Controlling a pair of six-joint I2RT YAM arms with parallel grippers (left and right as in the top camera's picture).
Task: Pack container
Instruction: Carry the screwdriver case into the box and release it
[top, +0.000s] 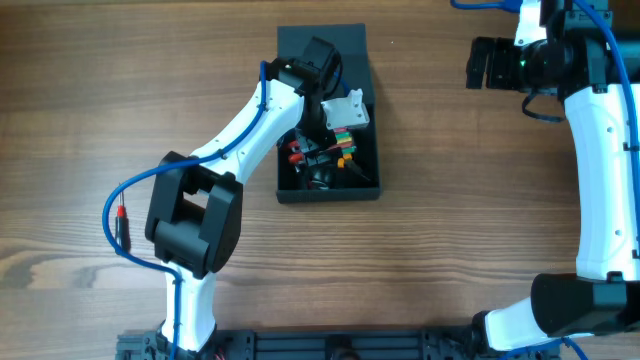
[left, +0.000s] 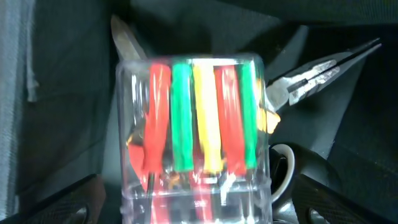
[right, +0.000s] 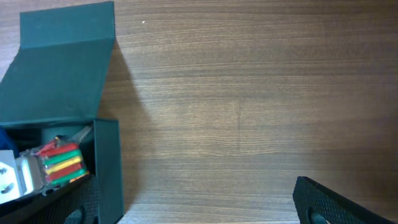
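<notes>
Container (top: 325, 45), matte teal-grey box w/ flap lid open, sits mid-table, far side. Left gripper (top: 345, 115) inside it, open around clear plastic case (left: 194, 137) of red/green/yellow drivers. We judge: case is released, lift the open gripper away. Right gripper (top: 487, 63) idle far right; jaws open.

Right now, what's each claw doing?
Left claw: open around the clear case of drivers, over the container.
Right claw: away over the table, open.

Left arm (top: 245, 115) and tools (top: 335, 160) crowd the container (top: 328, 190).
</notes>
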